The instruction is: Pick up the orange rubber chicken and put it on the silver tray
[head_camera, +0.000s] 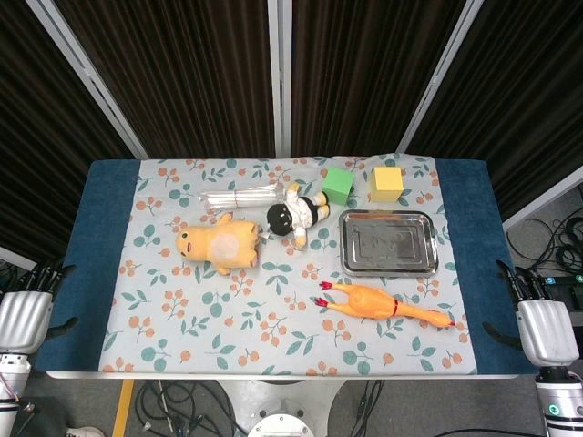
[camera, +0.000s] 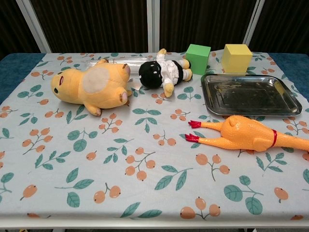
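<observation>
The orange rubber chicken (head_camera: 381,303) lies on its side on the floral cloth, red feet to the left, just in front of the silver tray (head_camera: 389,264). In the chest view the chicken (camera: 246,135) lies right below the tray (camera: 212,99), which holds nothing. My left hand (head_camera: 25,314) hangs off the table's front left corner and my right hand (head_camera: 545,326) off the front right corner. Both hold nothing, and their dark fingers point forward and lie apart. Neither hand shows in the chest view.
A yellow plush animal (head_camera: 220,245) and a black-and-white doll (head_camera: 296,216) lie left of the tray. A clear plastic bundle (head_camera: 241,195) sits behind them. A green cube (head_camera: 338,185) and a yellow cube (head_camera: 386,183) stand behind the tray.
</observation>
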Robot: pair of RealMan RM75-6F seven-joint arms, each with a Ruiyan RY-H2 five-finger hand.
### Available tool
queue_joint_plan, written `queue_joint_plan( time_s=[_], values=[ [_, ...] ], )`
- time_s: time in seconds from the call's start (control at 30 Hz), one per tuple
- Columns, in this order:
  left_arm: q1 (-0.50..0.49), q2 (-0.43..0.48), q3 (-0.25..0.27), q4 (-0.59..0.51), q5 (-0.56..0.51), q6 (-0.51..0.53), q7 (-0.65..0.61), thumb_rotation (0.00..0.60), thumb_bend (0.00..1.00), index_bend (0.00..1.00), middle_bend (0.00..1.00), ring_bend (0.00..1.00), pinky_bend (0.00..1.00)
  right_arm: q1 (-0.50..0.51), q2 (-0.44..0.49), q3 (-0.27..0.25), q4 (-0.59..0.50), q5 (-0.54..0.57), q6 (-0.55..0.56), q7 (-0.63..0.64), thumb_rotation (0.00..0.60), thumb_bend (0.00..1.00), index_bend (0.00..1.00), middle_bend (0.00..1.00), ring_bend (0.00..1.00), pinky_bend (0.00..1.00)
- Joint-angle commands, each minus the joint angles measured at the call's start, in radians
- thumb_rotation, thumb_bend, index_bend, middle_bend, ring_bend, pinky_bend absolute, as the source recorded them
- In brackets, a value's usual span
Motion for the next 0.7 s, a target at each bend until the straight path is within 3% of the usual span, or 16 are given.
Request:
queue_joint_plan(
  time_s=[0.03,0.27,0.4,0.53,0.7],
  values=[
    [0.004,-0.006,-0.002,0.004,-0.002,0.006,0.002,0.600,0.00,0.24,0.21,0.13,0.24,-0.001,-0.002,-0.001,0.004,0.002,-0.001,0.001,0.600,0.04,0.08,0.26,0.14,0.23],
    [0.013,-0.017,-0.001,0.010,0.010,0.029,-0.013,0.600,0.00,0.24,0.21,0.13,0.24,0.013,-0.006,-0.013,0.006,-0.010,-0.035,-0.001,0.600,0.04,0.09,0.28,0.18,0.31],
    [0.020,-0.025,-0.002,0.015,0.015,0.047,-0.020,0.600,0.00,0.24,0.21,0.13,0.24,0.051,-0.029,-0.041,0.018,-0.013,-0.134,-0.016,0.600,0.06,0.14,0.32,0.21,0.31],
    [0.024,-0.027,0.003,0.021,0.019,0.048,-0.035,0.600,0.00,0.24,0.21,0.13,0.24,0.111,-0.097,-0.058,0.070,0.014,-0.275,-0.050,0.600,0.06,0.19,0.34,0.22,0.33],
    [0.028,-0.029,0.005,0.029,0.020,0.048,-0.054,0.600,0.00,0.24,0.21,0.13,0.24,0.166,-0.212,-0.044,0.177,0.045,-0.361,-0.063,0.600,0.06,0.27,0.33,0.22,0.33]
  ],
)
